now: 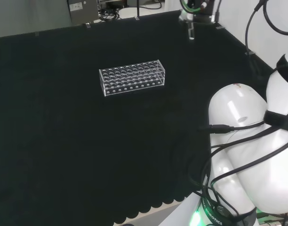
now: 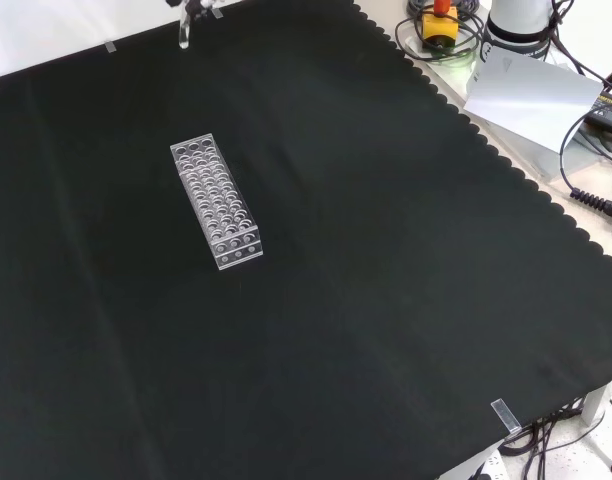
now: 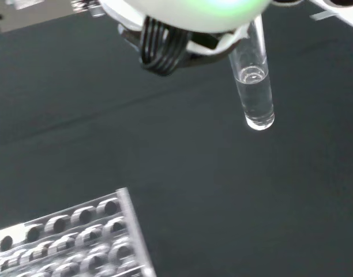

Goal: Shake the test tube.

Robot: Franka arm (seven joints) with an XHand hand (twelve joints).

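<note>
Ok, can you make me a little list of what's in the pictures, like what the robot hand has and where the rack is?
holder: the hand, at the far edge of the cloth in the head view
held thing: test tube, fingers closed on its upper part
tube contents: a little clear liquid at the bottom
tube position: lifted above the black cloth, away from the rack
rack: clear test tube rack, standing on the cloth
rack contents: no tubes visible in it

My arm's links (image 1: 238, 122) are big, smooth, rounded white shells, glossy, with black cables looped and strapped across them and a green glow at the base. My hand (image 3: 182, 29) is white and black, with a bundle of ribbed black cables beside the palm and a green light on its rounded white housing.
</note>
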